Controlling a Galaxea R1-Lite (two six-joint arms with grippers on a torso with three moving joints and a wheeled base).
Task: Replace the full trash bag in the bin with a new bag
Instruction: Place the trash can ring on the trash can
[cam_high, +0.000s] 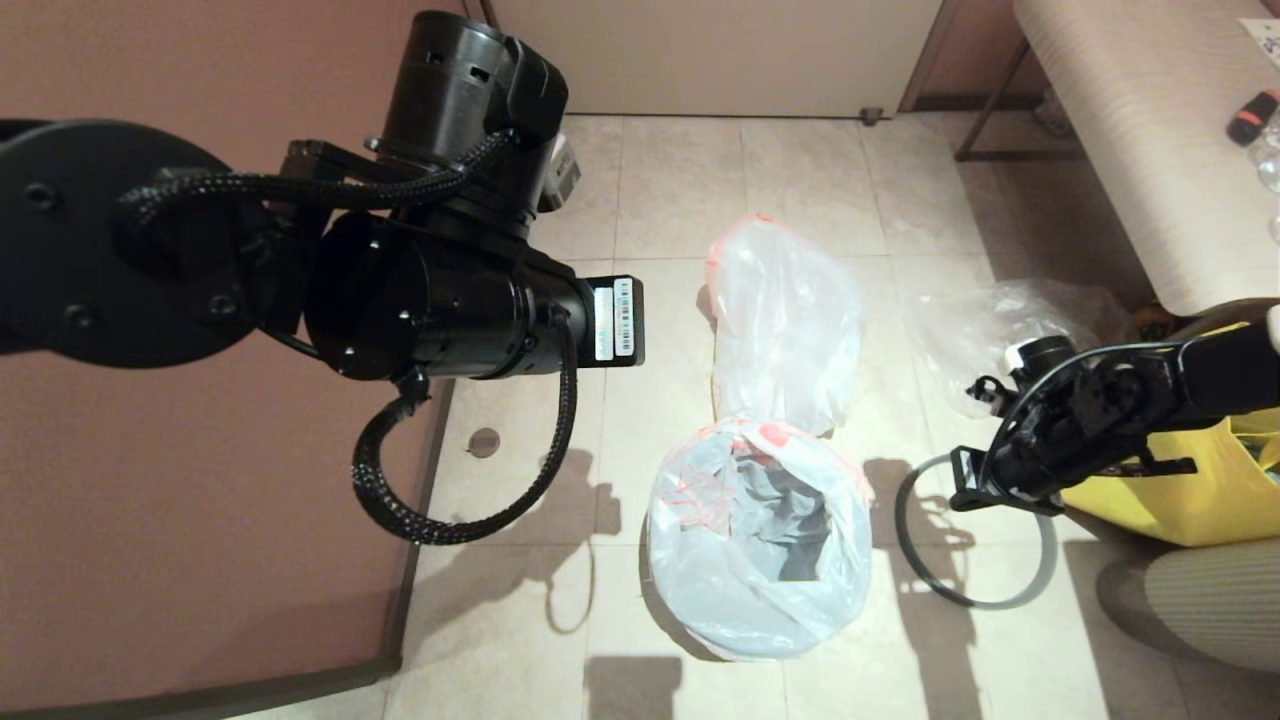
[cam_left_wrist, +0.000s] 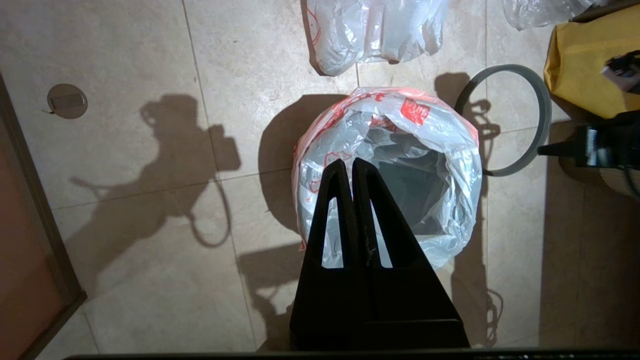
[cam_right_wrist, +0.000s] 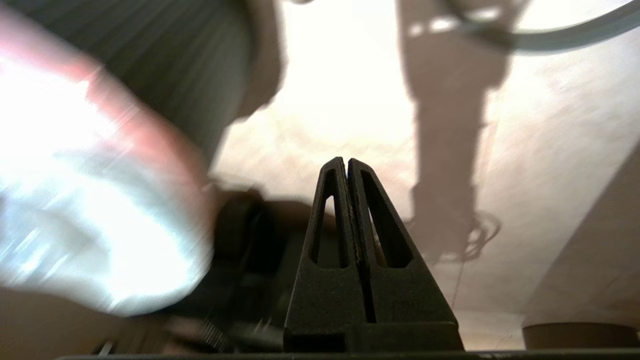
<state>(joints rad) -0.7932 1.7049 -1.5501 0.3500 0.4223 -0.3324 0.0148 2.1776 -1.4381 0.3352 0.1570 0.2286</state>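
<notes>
We count four bags, one bin. New bag (cam_high: 760, 540), red-printed, lines the bin (cam_left_wrist: 410, 190); full bag (cam_high: 785, 320) lies at twelve o'clock. Left gripper (cam_left_wrist: 351, 162) and right gripper (cam_right_wrist: 347, 161) pinched together, empty.

Pale beige floor tiles (cam_high: 680, 180) with thin grout lines cover the room, lit brightly from above so that hard shadows fall on them. A reddish-brown panel (cam_high: 200, 520) with a dark edge fills the left side. A round floor plate (cam_high: 484, 442) sits beside it. At the far end stands a cream wall (cam_high: 720, 50). A striped beige bench (cam_high: 1140, 130) runs along the right.
</notes>
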